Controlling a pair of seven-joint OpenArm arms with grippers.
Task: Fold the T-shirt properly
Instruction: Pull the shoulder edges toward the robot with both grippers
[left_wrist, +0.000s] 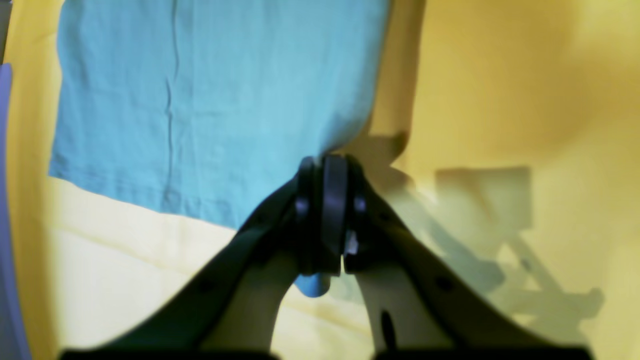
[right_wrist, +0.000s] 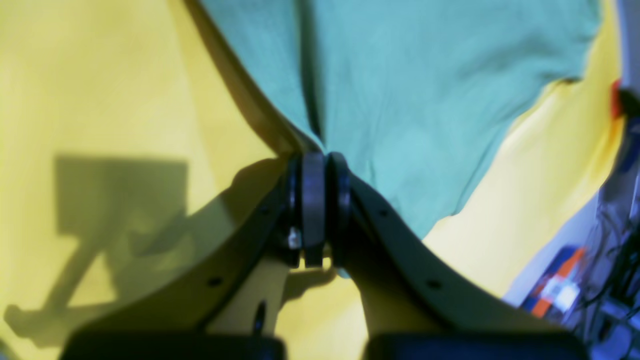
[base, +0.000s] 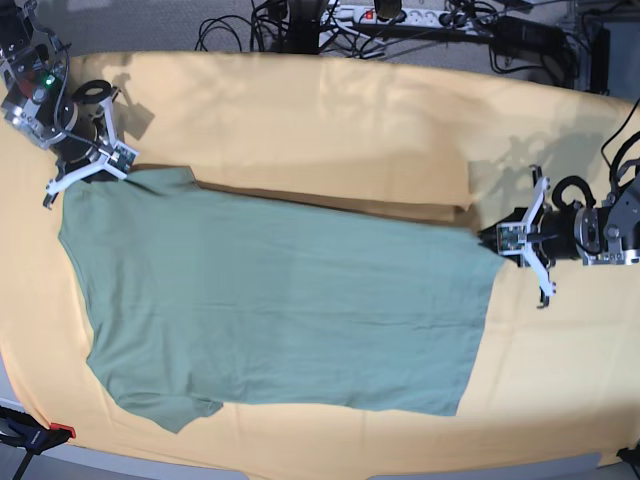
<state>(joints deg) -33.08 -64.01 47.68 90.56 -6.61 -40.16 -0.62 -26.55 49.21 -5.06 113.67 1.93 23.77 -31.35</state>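
Right at each wrist camera you have black fingers pressed together: your left gripper (left_wrist: 322, 167) is pinched on a corner of the T-shirt (left_wrist: 215, 105) at its hem end, and your right gripper (right_wrist: 315, 162) is pinched on the shirt's edge near a sleeve. From both sets of fingertips the sage-green T-shirt fans out ahead, its gripped edge held up above the yellow-orange cloth (base: 330, 120). In the base view you see it spread lengthwise between the two grippers, one sleeve by the right fingers, the hem by the left.
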